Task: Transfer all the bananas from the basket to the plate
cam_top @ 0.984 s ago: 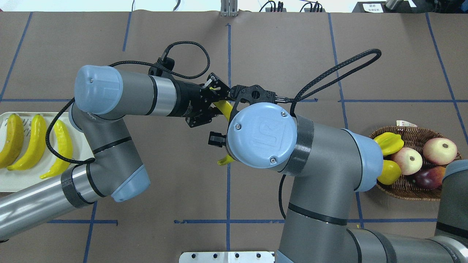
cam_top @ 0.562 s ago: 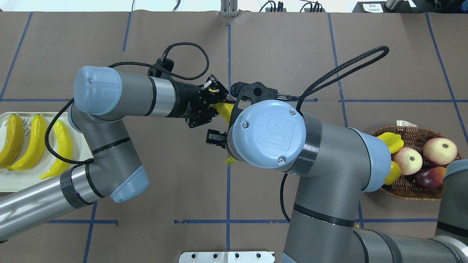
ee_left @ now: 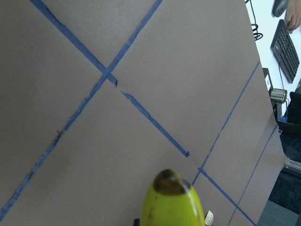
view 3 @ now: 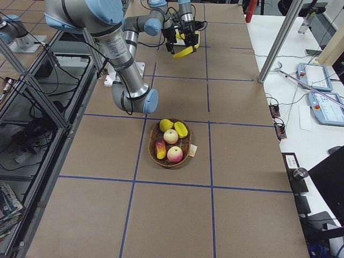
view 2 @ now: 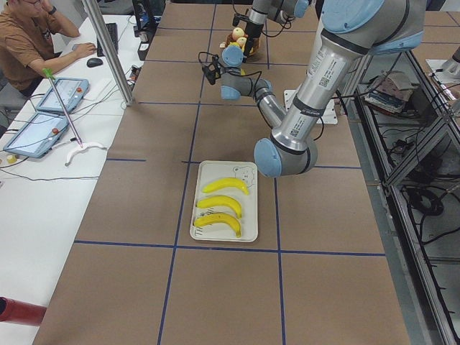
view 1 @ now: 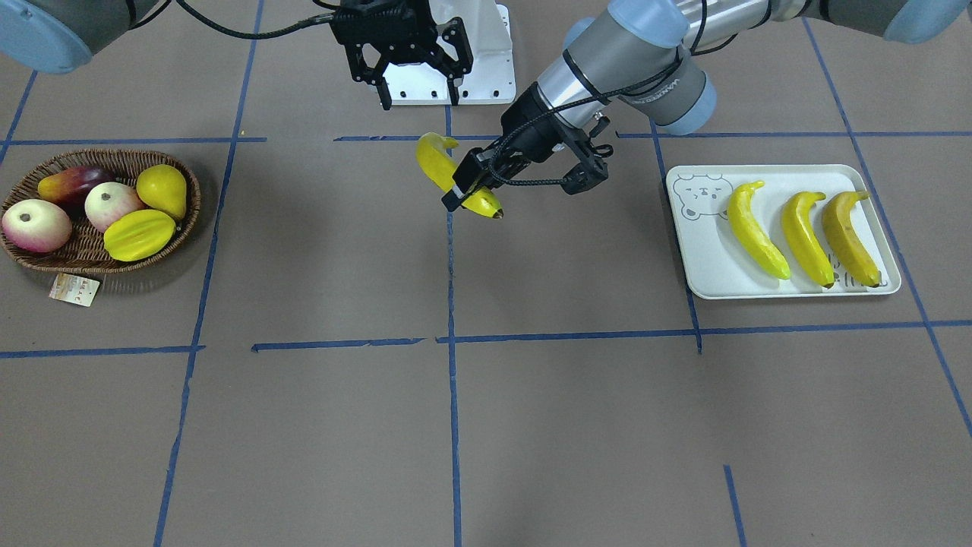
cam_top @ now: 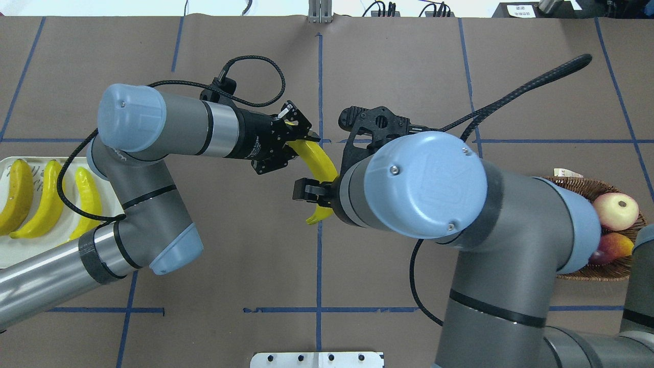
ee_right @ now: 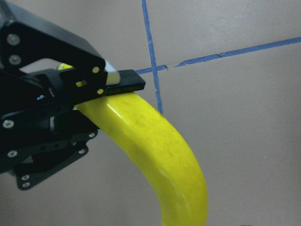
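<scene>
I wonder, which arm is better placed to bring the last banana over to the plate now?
The left. The left gripper is shut on the banana in mid-air, and the plate lies on that arm's side. The right gripper hangs open, clear of the banana.

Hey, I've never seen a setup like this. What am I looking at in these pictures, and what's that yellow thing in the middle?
It is a robot with a left arm and a right arm at a table, each ending in a two-finger gripper. One picture looks from across the table, one from above and behind the robot, two from the table's ends, and two from the wrists. The left gripper is shut on that yellow thing, a banana, held above the table. The right gripper is open and empty. Three bananas lie on the plate. The basket holds only other fruit.
</scene>
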### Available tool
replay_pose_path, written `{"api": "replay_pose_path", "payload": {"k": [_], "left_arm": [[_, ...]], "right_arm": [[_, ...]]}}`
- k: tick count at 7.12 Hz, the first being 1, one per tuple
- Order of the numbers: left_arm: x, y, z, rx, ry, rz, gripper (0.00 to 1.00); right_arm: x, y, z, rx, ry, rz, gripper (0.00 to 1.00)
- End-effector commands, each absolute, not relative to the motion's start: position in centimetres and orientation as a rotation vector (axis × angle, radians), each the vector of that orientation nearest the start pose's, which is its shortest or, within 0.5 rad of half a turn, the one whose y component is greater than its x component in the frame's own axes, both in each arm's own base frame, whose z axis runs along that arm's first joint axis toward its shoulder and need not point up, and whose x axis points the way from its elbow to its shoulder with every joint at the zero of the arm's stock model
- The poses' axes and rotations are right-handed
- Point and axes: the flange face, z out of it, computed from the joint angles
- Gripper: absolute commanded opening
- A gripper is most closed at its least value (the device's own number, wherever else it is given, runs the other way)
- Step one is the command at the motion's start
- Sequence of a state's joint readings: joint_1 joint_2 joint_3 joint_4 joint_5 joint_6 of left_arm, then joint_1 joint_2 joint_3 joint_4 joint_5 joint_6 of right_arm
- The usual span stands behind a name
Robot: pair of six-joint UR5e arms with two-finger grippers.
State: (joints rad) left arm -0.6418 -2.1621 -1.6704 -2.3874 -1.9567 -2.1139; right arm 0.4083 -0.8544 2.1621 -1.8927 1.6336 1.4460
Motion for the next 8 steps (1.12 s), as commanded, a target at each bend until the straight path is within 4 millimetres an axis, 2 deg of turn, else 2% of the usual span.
{"api": "replay_pose_path", "payload": {"k": [1, 3, 4, 5, 6, 7, 8], "left_arm": [[41.3, -49.4, 22.0, -0.273, 1.305, -0.585, 0.0], [35.3, -51.7, 28.6, -0.194, 1.211, -0.522, 0.0], [34.0, -51.8, 33.0, -0.168, 1.122, -0.48, 0.0], [32.7, -52.3, 36.2, -0.123, 1.031, -0.413, 0.0], [30.6, -52.3, 40.3, -0.086, 0.956, -0.369, 0.0], [28.6, -50.9, 45.8, -0.054, 0.872, -0.326, 0.0], [28.1, -50.4, 47.7, -0.052, 0.848, -0.297, 0.0]], "right_arm": [[-38.0, -35.1, 8.5, 0.195, -0.981, 0.2, 1.0], [-35.6, -36.8, 11.0, 0.247, -0.933, 0.135, 1.0], [-35.3, -37.3, 12.1, 0.244, -0.911, 0.137, 1.0], [-35.2, -37.4, 12.5, 0.246, -0.903, 0.135, 1.0], [-35.1, -37.8, 12.8, 0.248, -0.894, 0.139, 1.0], [-35.0, -37.8, 13.2, 0.259, -0.884, 0.119, 1.0], [-35.0, -37.8, 13.1, 0.263, -0.884, 0.12, 1.0]]}}
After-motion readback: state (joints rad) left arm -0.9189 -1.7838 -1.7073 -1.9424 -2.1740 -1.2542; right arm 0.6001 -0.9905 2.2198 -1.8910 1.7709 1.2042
